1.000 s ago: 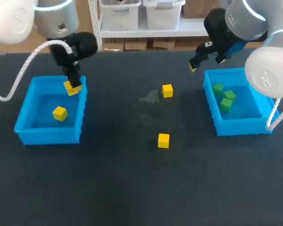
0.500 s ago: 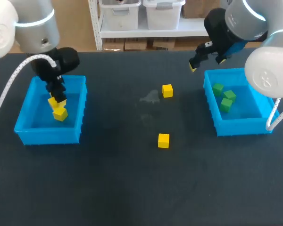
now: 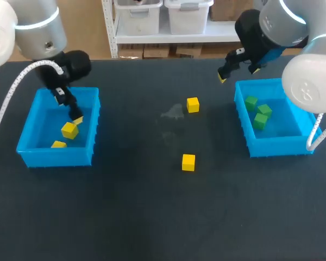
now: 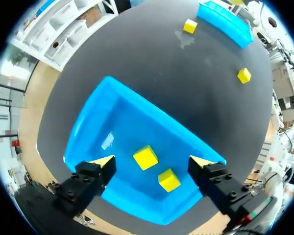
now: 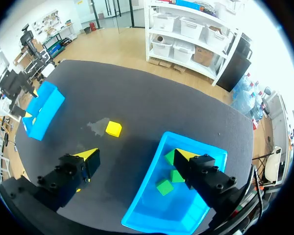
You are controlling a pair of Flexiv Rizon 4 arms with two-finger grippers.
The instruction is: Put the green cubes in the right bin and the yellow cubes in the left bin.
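The blue left bin (image 3: 30, 128) holds two yellow cubes (image 3: 69, 130) (image 3: 58, 144). My left gripper (image 3: 73, 113) hangs open over that bin; in the left wrist view the gripper (image 4: 153, 161) has both cubes (image 4: 145, 157) (image 4: 169, 179) lying loose below its spread fingers. Two more yellow cubes sit on the table, one at mid-back (image 3: 193, 104) and one nearer the front (image 3: 188, 162). The right bin (image 3: 293, 122) holds three green cubes (image 3: 260, 117). My right gripper (image 3: 238, 73) is open and empty above the table behind that bin's left corner, and the right wrist view shows its fingers (image 5: 137, 156) apart.
The dark table top (image 3: 152, 217) has a faint pale smear (image 3: 173, 113) near the mid-back yellow cube. Both bins stand at the table's sides with open room between and in front of them.
My left gripper carried a yellow cube over the left bin, lowered and opened; the cube now lies at the bin's front beside the first one. The right arm has not moved.
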